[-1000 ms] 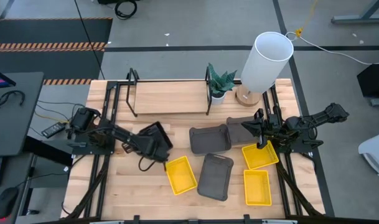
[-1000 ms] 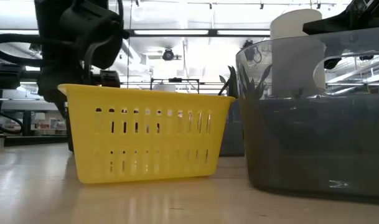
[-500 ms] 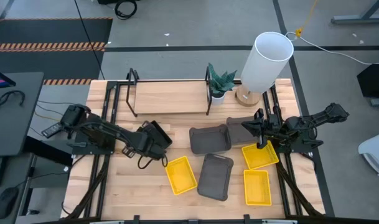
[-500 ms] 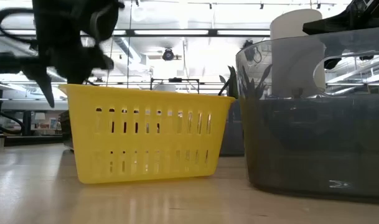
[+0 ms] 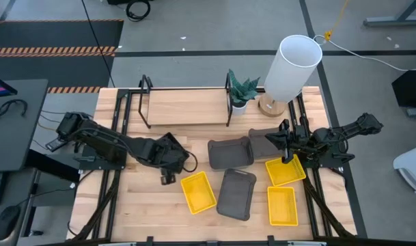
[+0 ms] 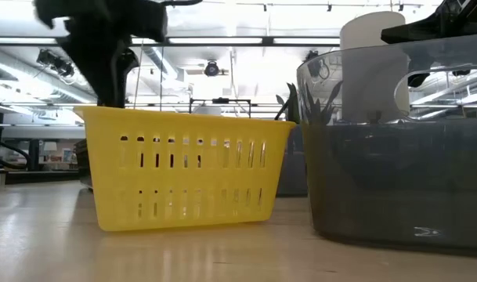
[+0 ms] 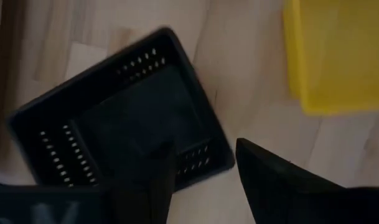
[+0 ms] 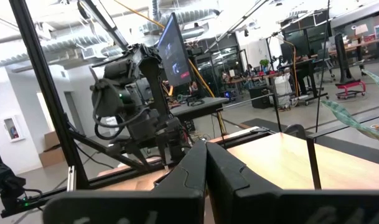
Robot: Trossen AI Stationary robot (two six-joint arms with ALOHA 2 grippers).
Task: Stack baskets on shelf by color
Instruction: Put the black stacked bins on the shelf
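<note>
We see the left gripper (image 7: 201,180) hanging over a black basket (image 7: 121,118) on the tabletop (image 5: 153,205), fingers spread and holding nothing, a yellow basket (image 5: 198,191) just beside it. Left arm (image 5: 105,142) reaches in low across the table's left side. Right gripper (image 5: 287,149) sits clenched with nothing in it, above another yellow basket (image 5: 285,171), its arm stretched in from the right edge. Grey baskets (image 5: 230,153) lie mid-table. Farther back, the shelf (image 5: 186,107) holds no baskets.
</note>
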